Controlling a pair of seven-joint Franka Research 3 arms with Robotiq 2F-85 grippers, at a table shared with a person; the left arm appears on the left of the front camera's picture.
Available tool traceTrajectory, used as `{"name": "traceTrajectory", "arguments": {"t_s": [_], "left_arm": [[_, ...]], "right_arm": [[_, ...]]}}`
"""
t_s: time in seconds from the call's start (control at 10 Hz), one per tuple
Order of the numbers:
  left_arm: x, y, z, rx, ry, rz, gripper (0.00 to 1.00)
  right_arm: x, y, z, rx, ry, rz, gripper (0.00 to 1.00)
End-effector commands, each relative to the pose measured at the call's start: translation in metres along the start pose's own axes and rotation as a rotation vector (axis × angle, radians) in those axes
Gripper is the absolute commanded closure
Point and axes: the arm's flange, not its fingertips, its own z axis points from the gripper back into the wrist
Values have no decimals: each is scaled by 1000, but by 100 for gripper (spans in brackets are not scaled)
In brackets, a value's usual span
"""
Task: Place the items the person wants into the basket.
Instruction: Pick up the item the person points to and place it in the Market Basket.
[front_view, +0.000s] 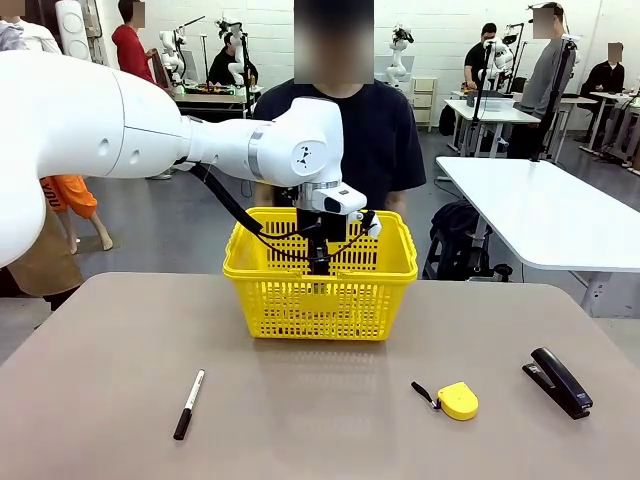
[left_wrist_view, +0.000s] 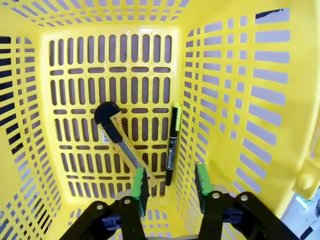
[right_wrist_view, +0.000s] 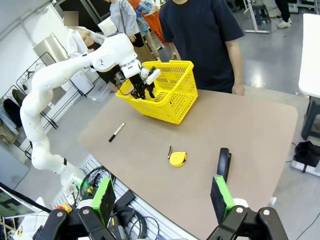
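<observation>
While the left arm's fingers (left_wrist_view: 140, 186) hang released and empty inside the bright yellow latticed plastic basket (left_wrist_view: 240, 100), the slim yellow-and-black utility knife (left_wrist_view: 120, 142) lies on the basket floor just beyond them, its tip by one green pad. The thin black pen with a yellow tip (left_wrist_view: 173, 145) lies beside it, straight ahead of the gap. Out on the desk (front_view: 320, 430), the black marker with a white barrel (front_view: 189, 404) lies well apart from those fingers. The right arm's fingers (right_wrist_view: 106, 197) gape wide, grasping nothing.
</observation>
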Motion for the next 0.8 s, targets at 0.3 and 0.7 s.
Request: {"name": "traceTrajectory", "arguments": {"t_s": [0.3,0.7], "left_arm": [[-3,1,16,32,-32,10,0],[-6,3,28,67,-60,26,0]], "right_arm": [[3,1,-1,20,-23,13,0],[3,1,-1,20,-23,13,0]]}}
